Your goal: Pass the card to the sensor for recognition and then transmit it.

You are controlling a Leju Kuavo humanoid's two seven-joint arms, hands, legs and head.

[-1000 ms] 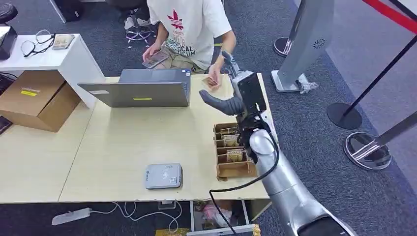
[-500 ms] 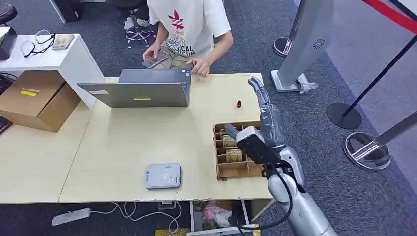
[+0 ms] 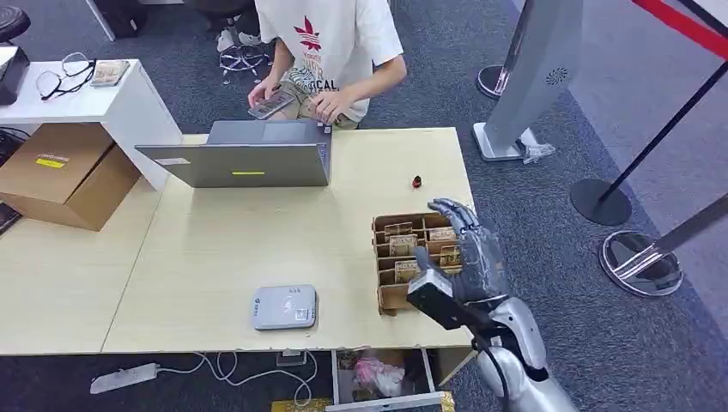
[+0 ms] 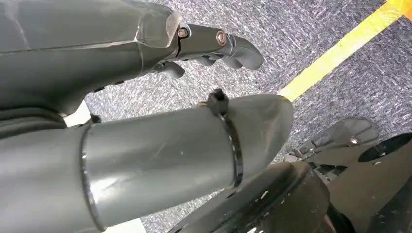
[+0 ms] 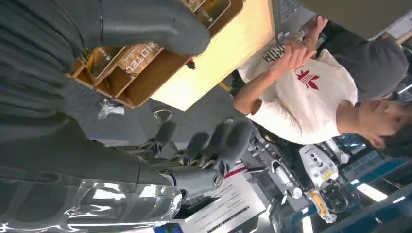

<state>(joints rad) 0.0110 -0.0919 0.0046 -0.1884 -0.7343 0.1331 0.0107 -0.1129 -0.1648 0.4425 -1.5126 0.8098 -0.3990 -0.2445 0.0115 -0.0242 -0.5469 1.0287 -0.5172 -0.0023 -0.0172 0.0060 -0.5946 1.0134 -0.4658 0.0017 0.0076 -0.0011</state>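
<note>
Fingers (image 3: 453, 215) on my right hand (image 3: 468, 249) spread wide and hold nothing, above the cardboard card box (image 3: 397, 296) on the table (image 3: 215, 257).

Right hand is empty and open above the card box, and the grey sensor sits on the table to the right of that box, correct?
Not quite. The head view shows the sensor to the left of the card box, near the table's front edge. The rest holds: the right hand is open and empty above the box.
</note>
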